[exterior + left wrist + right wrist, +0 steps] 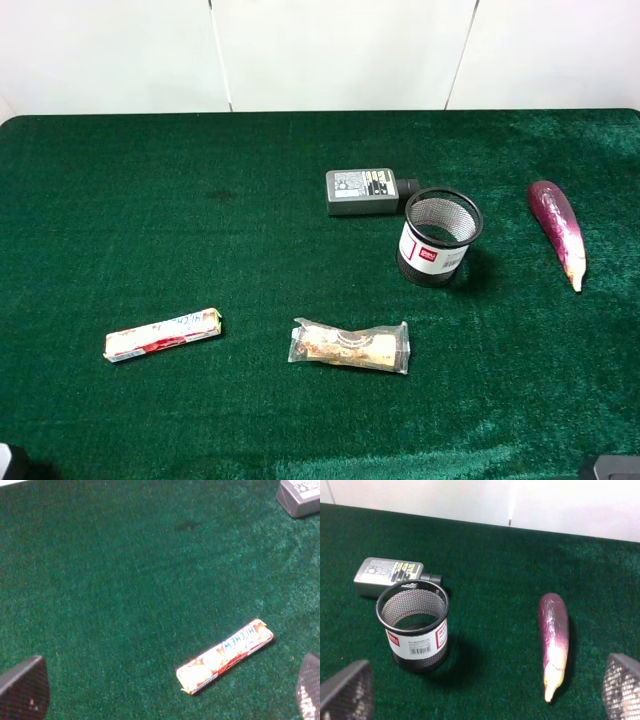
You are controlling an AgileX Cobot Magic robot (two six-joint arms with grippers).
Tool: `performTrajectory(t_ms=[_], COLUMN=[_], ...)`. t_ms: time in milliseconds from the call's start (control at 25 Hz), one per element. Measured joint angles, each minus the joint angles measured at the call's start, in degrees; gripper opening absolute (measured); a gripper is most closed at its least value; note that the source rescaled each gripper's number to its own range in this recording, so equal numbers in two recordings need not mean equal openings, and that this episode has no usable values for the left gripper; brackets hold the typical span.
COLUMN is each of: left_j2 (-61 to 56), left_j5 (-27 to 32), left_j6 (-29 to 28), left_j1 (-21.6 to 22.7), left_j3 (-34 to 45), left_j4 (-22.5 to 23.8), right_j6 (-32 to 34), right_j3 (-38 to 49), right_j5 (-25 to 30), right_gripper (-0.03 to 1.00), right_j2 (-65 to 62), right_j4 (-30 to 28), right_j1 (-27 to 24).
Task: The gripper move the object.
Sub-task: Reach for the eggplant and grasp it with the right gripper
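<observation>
The glossy purple eggplant toy point(557, 228) lies on the green cloth at the far right, its pale cream tip pointing toward the front. In the right wrist view the eggplant point(554, 635) lies ahead of my right gripper point(487, 685), nearer its right finger point(622, 687). That gripper is open, empty and well back from the toy. My left gripper point(167, 692) is open and empty too. Its fingers point(22, 690) stand wide apart above the cloth, near a red-white candy bar point(225, 656). In the high view only dark corners of the arms show at the bottom edge.
A black mesh cup point(440, 238) stands left of the eggplant, with a grey bottle behind it. A clear-wrapped tan snack bar point(350, 346) lies at front centre. The candy bar point(162, 334) lies at front left. A white wall point(320, 50) runs behind the table.
</observation>
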Motion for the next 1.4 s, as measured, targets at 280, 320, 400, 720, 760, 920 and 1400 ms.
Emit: performTrajectory(t_ms=[280, 320, 400, 720, 760, 920, 1400], left_j2=[0.0, 0.0, 0.0, 0.0, 0.0, 0.0, 0.0], left_j5=[0.0, 0.0, 0.0, 0.0, 0.0, 0.0, 0.0], left_j6=[0.0, 0.1, 0.1, 0.1, 0.1, 0.1, 0.1], left_j1=[0.0, 0.0, 0.0, 0.0, 0.0, 0.0, 0.0], left_j3=[0.0, 0.0, 0.0, 0.0, 0.0, 0.0, 0.0], left_j4=[0.0, 0.0, 0.0, 0.0, 0.0, 0.0, 0.0], right_j6=[0.0, 0.0, 0.0, 0.0, 0.0, 0.0, 0.0], right_j3=[0.0, 0.0, 0.0, 0.0, 0.0, 0.0, 0.0], right_j5=[0.0, 0.0, 0.0, 0.1, 0.1, 0.1, 0.1], right_gripper=[1.0, 1.0, 1.0, 1.0, 1.0, 1.0, 1.0], right_j2=[0.0, 0.0, 0.0, 0.0, 0.0, 0.0, 0.0], right_j4=[0.0, 0.0, 0.0, 0.0, 0.0, 0.0, 0.0], right_j1=[0.0, 0.0, 0.0, 0.0, 0.0, 0.0, 0.0])
